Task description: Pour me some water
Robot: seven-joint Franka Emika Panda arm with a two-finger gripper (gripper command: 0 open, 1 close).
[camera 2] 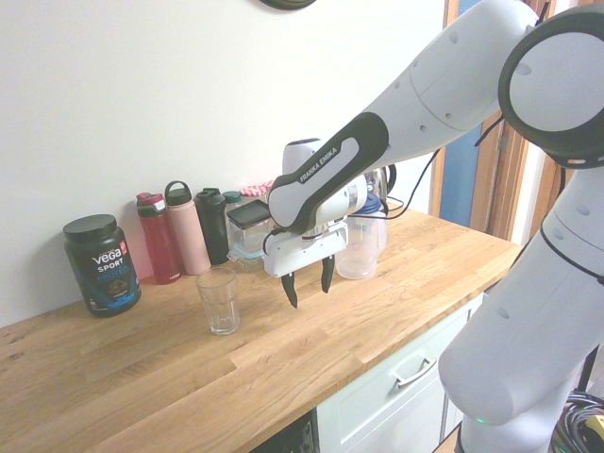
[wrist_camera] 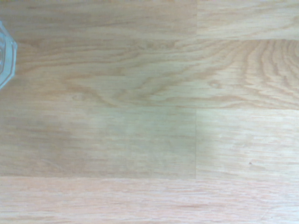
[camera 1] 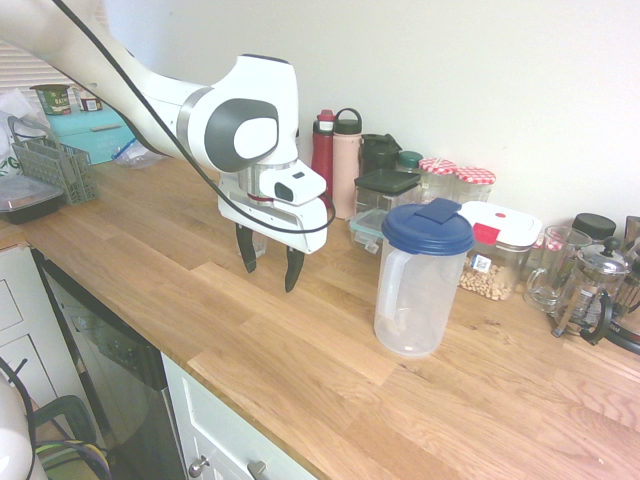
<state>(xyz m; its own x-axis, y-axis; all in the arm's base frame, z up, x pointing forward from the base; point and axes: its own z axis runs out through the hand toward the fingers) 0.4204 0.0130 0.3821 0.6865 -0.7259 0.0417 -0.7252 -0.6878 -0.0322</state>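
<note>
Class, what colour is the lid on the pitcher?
The lid is blue, clearest in the first exterior view.

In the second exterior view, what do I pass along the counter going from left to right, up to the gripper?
Black tub, red bottle, pink bottle, glass, open gripper, pitcher.
</note>
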